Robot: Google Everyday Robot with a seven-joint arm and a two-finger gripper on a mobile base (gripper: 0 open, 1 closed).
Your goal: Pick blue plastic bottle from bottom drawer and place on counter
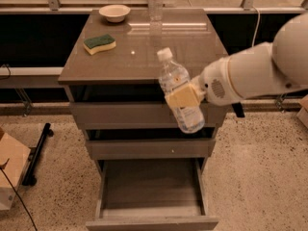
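Note:
The blue plastic bottle (179, 90), clear with a white cap and pale label, hangs tilted in the air in front of the cabinet's upper drawers, its cap just above the counter's front edge. My gripper (183, 96) is shut on the bottle's middle, reaching in from the right on my white arm (255, 71). The bottom drawer (151, 190) is pulled open below and holds nothing visible. The counter (144, 49) is the glossy grey-brown cabinet top behind the bottle.
On the counter a green and yellow sponge (99, 44) lies at the left, a pale bowl (114, 12) sits at the back left, and a second clear bottle (155, 1) stands at the back middle. A cardboard box (12, 173) is on the floor at the left.

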